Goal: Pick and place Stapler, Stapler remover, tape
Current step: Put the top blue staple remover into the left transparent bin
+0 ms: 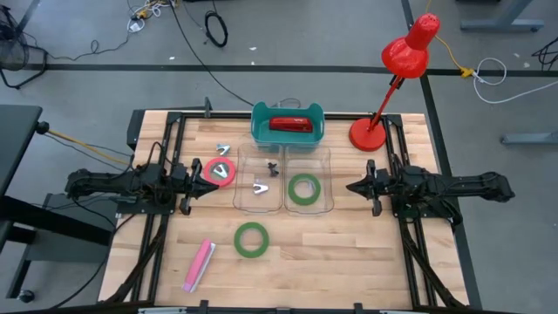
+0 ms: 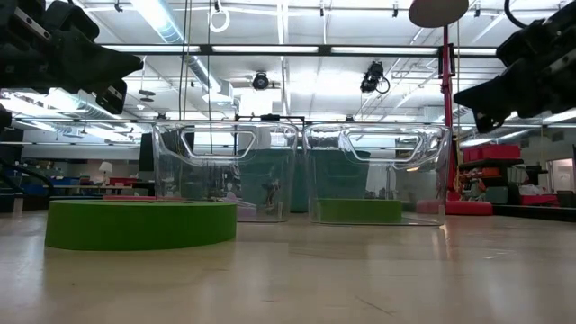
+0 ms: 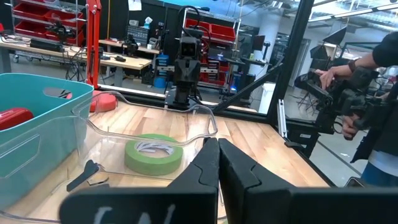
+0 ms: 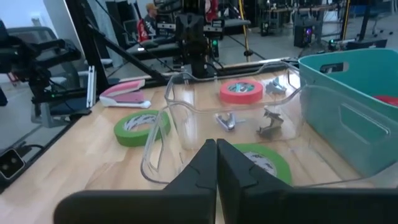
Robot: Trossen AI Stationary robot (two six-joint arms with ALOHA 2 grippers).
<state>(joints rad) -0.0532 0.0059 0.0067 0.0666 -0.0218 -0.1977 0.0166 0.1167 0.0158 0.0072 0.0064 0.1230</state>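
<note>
No readable text or labels anywhere.

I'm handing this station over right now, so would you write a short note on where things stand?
Left gripper: shut, empty, at the table's left side. Right gripper: shut, empty, at the right side.

Done: one green tape roll lies in the right clear bin; two staple removers are in the left clear bin; the red stapler is in the teal bin.

Left: the red-pink tape roll beside the left clear bin, the second green roll and the pink stapler nearer the front, and small metal removers at the red-pink roll, all still on the table.
</note>
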